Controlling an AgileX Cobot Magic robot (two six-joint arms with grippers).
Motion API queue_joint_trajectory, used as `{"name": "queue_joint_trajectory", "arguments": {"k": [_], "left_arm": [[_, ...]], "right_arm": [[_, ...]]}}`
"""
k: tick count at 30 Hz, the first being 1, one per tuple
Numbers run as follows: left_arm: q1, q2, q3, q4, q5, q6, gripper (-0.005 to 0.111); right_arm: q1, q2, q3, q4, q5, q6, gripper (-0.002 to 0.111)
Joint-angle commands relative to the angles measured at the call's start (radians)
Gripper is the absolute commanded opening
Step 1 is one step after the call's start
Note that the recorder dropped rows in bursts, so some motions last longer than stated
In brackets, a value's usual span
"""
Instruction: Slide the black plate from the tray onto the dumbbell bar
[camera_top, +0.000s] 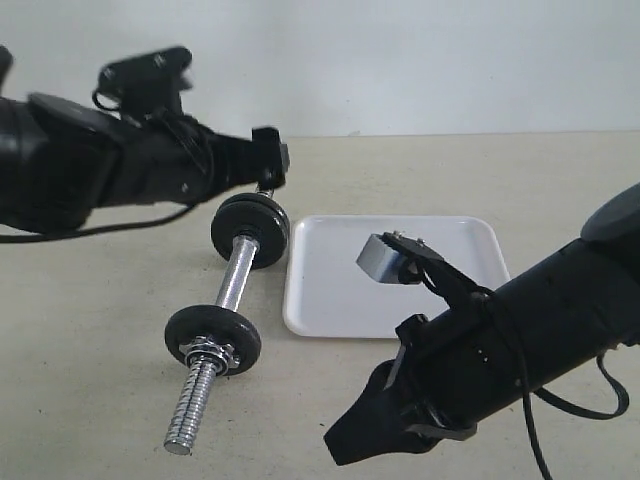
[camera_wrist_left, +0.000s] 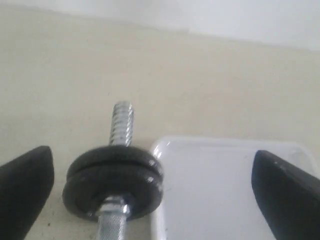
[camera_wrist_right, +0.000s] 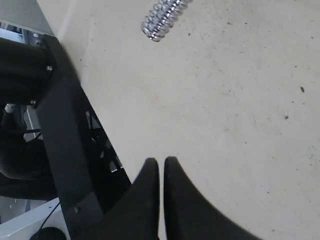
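The dumbbell bar (camera_top: 236, 280) lies on the table left of the white tray (camera_top: 330, 290), which holds no plate. A black plate (camera_top: 250, 228) sits on the bar's far end beside the tray's corner. Another black disc (camera_top: 213, 338) sits near the front threaded end, with a nut against it. My left gripper (camera_top: 272, 160) hovers high above the table on the near side of the far plate, open wide; in its wrist view the plate (camera_wrist_left: 114, 180) and tray (camera_wrist_left: 225, 200) lie between its spread fingers (camera_wrist_left: 25, 185). My right gripper (camera_top: 340, 445) is shut and empty near the table's front edge.
The right arm's wrist block (camera_top: 380, 257) hangs over the tray. In the right wrist view the shut gripper (camera_wrist_right: 161, 162) points at bare table, with the bar's threaded tip (camera_wrist_right: 162, 17) beyond it and the robot's dark frame (camera_wrist_right: 60, 125) past the table edge.
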Motion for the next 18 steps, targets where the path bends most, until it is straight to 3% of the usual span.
{"name": "queue_joint_trajectory", "arguments": {"k": [1,8,18], "left_arm": [[0.003,-0.191,-0.003,-0.008,0.070,0.052,0.105],[0.002,-0.475,-0.001,-0.007,0.273,0.217,0.105],[0.002,-0.834,0.068,0.024,0.554,0.241,0.105]], "right_arm": [[0.000,-0.006,0.016,0.025,0.010,-0.039,0.000],[0.000,-0.006,0.109,0.125,0.010,-0.164,0.000],[0.000,-0.006,0.204,0.273,0.177,-0.358,0.000]]}}
